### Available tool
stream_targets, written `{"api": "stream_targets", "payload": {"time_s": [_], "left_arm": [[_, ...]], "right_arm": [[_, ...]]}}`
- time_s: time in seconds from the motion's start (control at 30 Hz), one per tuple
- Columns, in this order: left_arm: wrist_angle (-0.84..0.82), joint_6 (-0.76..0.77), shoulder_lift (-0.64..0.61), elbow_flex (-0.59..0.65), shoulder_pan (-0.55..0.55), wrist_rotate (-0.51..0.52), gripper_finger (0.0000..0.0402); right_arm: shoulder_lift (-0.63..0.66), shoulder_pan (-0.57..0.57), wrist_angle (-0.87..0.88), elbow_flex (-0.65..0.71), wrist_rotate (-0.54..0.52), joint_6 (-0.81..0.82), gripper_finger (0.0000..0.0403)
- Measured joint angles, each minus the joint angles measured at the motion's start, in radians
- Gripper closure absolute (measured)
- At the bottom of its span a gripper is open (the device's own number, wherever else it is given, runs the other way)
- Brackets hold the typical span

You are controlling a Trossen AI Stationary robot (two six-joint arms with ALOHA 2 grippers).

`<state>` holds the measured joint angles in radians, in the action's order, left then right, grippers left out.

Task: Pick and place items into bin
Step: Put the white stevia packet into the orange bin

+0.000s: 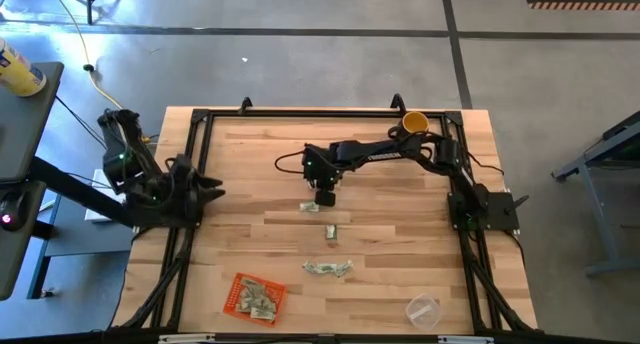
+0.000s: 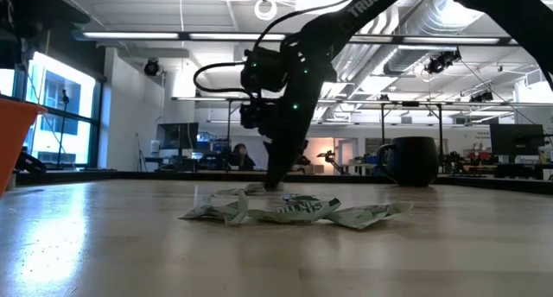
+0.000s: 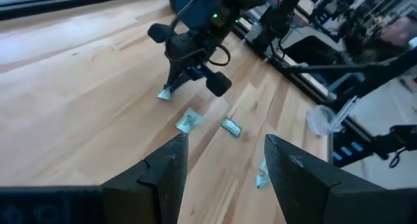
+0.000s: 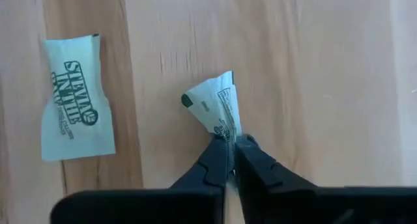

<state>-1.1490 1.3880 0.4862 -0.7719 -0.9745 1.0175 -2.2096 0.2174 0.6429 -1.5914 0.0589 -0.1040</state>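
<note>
My right gripper (image 4: 230, 146) reaches to the table's middle (image 1: 325, 196) and is shut on one small pale green-and-white packet (image 4: 215, 107). A second packet (image 4: 71, 110) lies flat beside it (image 1: 311, 207). Another packet (image 1: 331, 230) and a small cluster (image 1: 328, 269) lie nearer the near edge. The orange bin (image 1: 255, 296) sits near the near edge with several packets in it. My left gripper (image 3: 225, 159) waits open at the table's left side (image 1: 212, 192). My right gripper pinches the crumpled packet by one end (image 4: 228, 134) between its two fingertips. The fingers come from above, pointing down. The packet's free end (image 3: 164, 94) sticks out past the tips at table level. It is not lifted clear.
A yellow-and-black mug (image 1: 415, 121) stands at the far right corner. A clear plastic cup (image 1: 422, 310) sits near the near right corner. Black frame rails (image 1: 190, 224) run along the table's sides. Bare wood lies between the packets and the bin.
</note>
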Motion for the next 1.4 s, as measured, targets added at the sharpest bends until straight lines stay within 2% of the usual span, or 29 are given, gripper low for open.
{"api": "stream_targets", "payload": {"time_s": [0.13,0.23,0.33,0.43,0.5,0.57,0.73,0.87,0.93,1.27,1.4], "left_arm": [[-0.002,-0.016,0.055,0.0,0.0,0.0,0.0167],[0.0,-0.077,0.124,0.0,0.0,0.002,0.0167],[-0.005,-0.177,0.222,0.001,0.002,0.063,0.0167],[0.011,-0.246,0.342,0.001,0.053,0.134,0.0167],[0.054,-0.295,0.426,0.002,0.115,0.142,0.0167],[0.143,-0.423,0.505,0.002,0.171,0.128,0.0167],[0.535,-0.927,0.695,0.002,0.299,0.0,0.0167],[0.845,-1.249,0.793,0.001,0.353,-0.025,0.0167],[0.932,-1.378,0.821,0.001,0.374,-0.062,0.0167],[1.096,-1.719,0.928,0.001,0.405,-0.227,0.0167],[1.127,-1.755,0.987,0.001,0.411,-0.17,0.0167]], "right_arm": [[0.043,-0.03,0.026,0.006,0.007,0.052,0.0383],[0.102,-0.063,0.028,0.008,0.027,0.102,0.0395],[0.169,-0.104,0.014,0.005,0.038,0.16,0.0388],[0.211,-0.146,-0.034,0.005,0.057,0.226,0.0384],[0.235,-0.172,-0.054,0.005,0.057,0.259,0.0392],[0.25,-0.196,-0.072,0.004,0.055,0.28,0.0397],[0.251,-0.24,-0.049,0.005,0.047,0.32,0.0389],[0.251,-0.269,-0.04,0.004,0.048,0.332,0.0396],[0.251,-0.28,-0.04,0.004,0.05,0.332,0.0398],[0.252,-0.292,-0.029,0.004,0.084,0.341,0.0396],[0.252,-0.292,-0.029,0.004,0.111,0.339,0.0396]]}}
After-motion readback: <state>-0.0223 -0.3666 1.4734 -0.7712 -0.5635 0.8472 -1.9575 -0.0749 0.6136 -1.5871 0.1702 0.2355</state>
